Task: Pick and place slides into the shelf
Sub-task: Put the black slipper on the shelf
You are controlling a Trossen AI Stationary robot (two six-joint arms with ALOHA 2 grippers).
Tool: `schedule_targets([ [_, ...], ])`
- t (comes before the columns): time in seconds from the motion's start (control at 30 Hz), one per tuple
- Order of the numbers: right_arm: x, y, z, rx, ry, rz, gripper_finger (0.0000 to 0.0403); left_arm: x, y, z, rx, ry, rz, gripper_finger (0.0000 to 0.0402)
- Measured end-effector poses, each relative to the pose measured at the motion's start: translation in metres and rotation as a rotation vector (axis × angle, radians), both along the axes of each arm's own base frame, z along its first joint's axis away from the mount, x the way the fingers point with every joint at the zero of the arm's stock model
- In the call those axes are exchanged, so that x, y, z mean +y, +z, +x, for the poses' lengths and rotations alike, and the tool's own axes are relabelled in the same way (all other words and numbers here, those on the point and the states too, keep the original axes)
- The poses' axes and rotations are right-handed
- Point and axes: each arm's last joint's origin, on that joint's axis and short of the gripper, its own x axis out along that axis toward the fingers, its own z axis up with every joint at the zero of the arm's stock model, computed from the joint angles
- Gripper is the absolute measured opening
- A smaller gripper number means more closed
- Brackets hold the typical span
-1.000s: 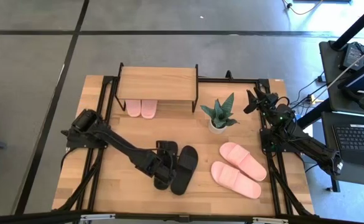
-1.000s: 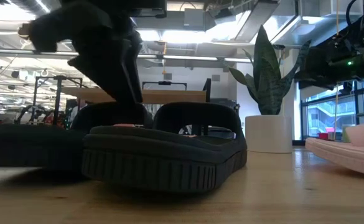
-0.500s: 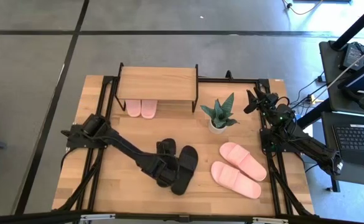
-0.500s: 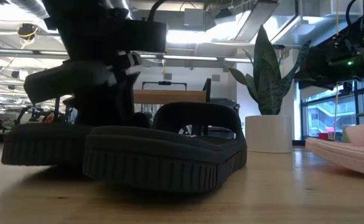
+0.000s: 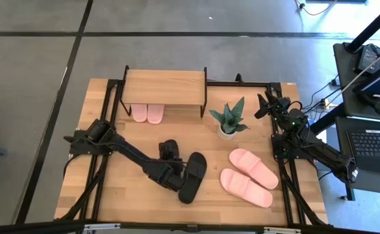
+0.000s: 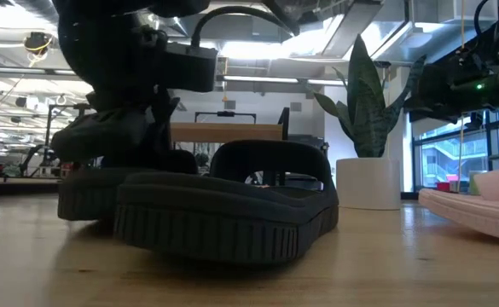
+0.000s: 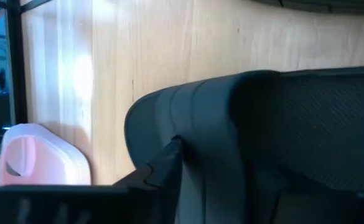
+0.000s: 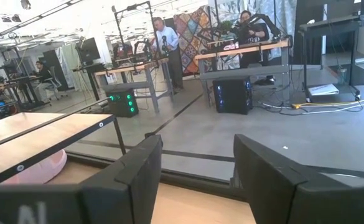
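The left arm stretches from its base at the left edge of the desk diagonally toward the middle, its links lying low and nearly straight. Its wrist bends down so the left gripper points at the desk surface; in the low view the left gripper hangs from above as a dark bulky mass with a cable looping over the wrist. The jaws are closing on a black slide, one finger pressed along its strap.

The right arm waits folded at the right edge of the desk, forearm running back along that edge. The right gripper is raised, aimed outward past the desk's far side, jaws spread apart with nothing between them.
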Motion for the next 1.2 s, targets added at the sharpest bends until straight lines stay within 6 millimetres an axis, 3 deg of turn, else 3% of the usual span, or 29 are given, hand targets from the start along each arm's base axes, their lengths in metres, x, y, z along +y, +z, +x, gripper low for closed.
schedule_targets([
  [0.2, 0.000, 0.000, 0.000, 0.000, 0.000, 0.000, 0.0200, 0.003, 0.006, -0.006, 0.057, -0.005, 0.003, 0.0025],
  [0.3, 0.000, 0.000, 0.000, 0.000, 0.000, 0.000, 0.0200, 0.007, 0.023, -0.011, 0.059, 0.019, -0.075, 0.0011],
  [0.43, 0.000, 0.000, 0.000, -0.016, 0.001, 0.009, 0.0200, 0.015, 0.063, -0.025, -0.016, 0.036, -0.145, 0.0007],
  [0.6, 0.000, 0.000, 0.000, -0.024, 0.002, 0.013, 0.0200, 0.034, 0.132, -0.056, -0.223, 0.040, -0.229, 0.0006],
  [0.73, 0.000, 0.000, 0.000, -0.020, 0.002, 0.011, 0.0200, 0.061, 0.172, -0.082, -0.365, 0.063, -0.178, 0.0004],
  [0.83, 0.000, 0.000, 0.000, -0.020, 0.001, 0.011, 0.0200, 0.084, 0.189, -0.096, -0.386, 0.058, -0.054, 0.0004],
  [1.2, 0.000, 0.000, 0.000, -0.017, 0.001, 0.009, 0.0200, 0.201, 0.200, -0.104, -0.061, 0.151, 0.239, 0.0003],
])
